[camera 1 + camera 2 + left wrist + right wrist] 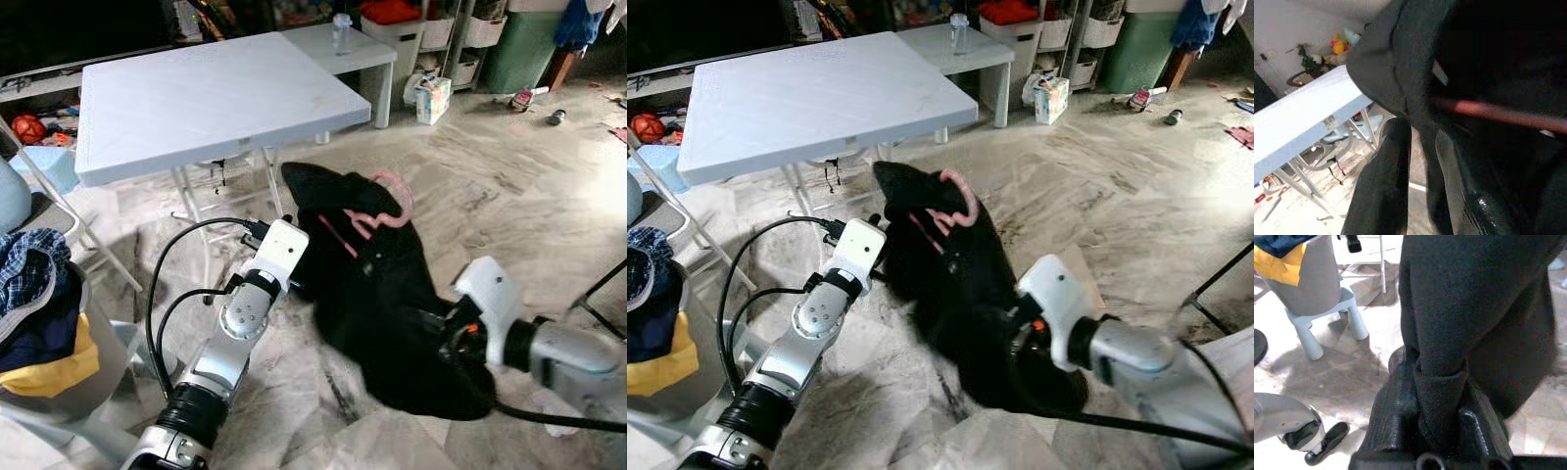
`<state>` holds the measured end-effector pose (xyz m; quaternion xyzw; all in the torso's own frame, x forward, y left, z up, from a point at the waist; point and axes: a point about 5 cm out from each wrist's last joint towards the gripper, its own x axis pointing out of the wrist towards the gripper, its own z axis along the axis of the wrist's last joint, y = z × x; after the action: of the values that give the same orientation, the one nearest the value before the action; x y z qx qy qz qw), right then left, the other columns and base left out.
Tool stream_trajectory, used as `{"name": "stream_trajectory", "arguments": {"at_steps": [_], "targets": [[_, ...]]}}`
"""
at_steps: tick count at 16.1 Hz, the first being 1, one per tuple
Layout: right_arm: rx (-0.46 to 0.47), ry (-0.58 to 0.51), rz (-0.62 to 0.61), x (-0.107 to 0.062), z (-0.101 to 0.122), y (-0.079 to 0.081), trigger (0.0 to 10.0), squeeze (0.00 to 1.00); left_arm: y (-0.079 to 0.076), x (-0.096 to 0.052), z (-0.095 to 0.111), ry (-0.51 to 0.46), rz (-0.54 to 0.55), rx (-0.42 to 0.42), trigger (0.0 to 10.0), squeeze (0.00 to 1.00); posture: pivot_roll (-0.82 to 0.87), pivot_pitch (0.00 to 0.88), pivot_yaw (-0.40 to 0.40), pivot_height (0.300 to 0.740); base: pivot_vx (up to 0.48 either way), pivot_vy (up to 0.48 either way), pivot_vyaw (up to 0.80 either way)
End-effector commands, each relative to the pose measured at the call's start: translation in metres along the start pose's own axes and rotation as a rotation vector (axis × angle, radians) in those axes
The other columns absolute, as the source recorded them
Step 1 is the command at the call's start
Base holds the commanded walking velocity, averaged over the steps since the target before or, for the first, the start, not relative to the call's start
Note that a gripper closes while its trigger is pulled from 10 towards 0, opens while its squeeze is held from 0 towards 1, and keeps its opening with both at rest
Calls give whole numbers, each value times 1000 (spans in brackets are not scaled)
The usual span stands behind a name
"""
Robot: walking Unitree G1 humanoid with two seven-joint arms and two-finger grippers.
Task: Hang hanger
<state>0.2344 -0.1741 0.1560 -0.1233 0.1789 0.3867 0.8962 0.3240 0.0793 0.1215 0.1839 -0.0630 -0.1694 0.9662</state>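
- Here the left gripper [1418,161] is open next to the black garment [392,304] beside the table edge [225,147].
- Centre: the pink hanger [377,211] sits in the garment, between both arms.
- The right gripper [1437,396] is clamped on a fold of cloth.
- Risk: the hanger could slip out if the cloth sags.
- Open floor [509,176] lies to the right.
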Motion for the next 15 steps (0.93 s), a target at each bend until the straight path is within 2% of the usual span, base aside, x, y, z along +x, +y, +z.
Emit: {"name": "stream_trajectory", "arguments": {"at_steps": [1, 3, 4, 8, 11, 12, 15], "targets": [[-28, -52, 67, 1, 12, 12, 10000, 0, 2, -1, -1, 0, -11, 36, 10000, 0, -126, 7, 21, 740, 0, 0, 0], [-5, -69, 120, -2, 16, 19, 10000, 0, 11, 0, -3, 20, 22, 59, 10000, 0, -125, 7, 22, 740, 0, 0, 0], [-1, -78, 168, -9, 21, 22, 10000, 0, 19, 2, -7, 32, 43, 78, 10000, 0, -130, 4, 22, 740, 0, 0, 0], [21, -81, 257, -22, 26, 27, 10000, 0, 28, 4, -12, 60, 87, 122, 10000, 0, -141, 0, 23, 740, 0, 0, 0], [33, -23, 326, -35, 20, 32, 10000, 0, 45, 0, -25, 115, 164, 189, 10000, 0, -144, 2, 24, 740, 0, 0, 0], [32, 4, 334, -40, 17, 30, 10000, 0, 58, -3, -30, 135, 215, 217, 10000, 0, -145, 4, 23, 740, 0, 0, 0], [27, 55, 340, -50, 10, 27, 10000, 0, 79, -4, -35, 172, 286, 231, 10000, 0, -144, 7, 19, 740, 0, 0, 0]]}}
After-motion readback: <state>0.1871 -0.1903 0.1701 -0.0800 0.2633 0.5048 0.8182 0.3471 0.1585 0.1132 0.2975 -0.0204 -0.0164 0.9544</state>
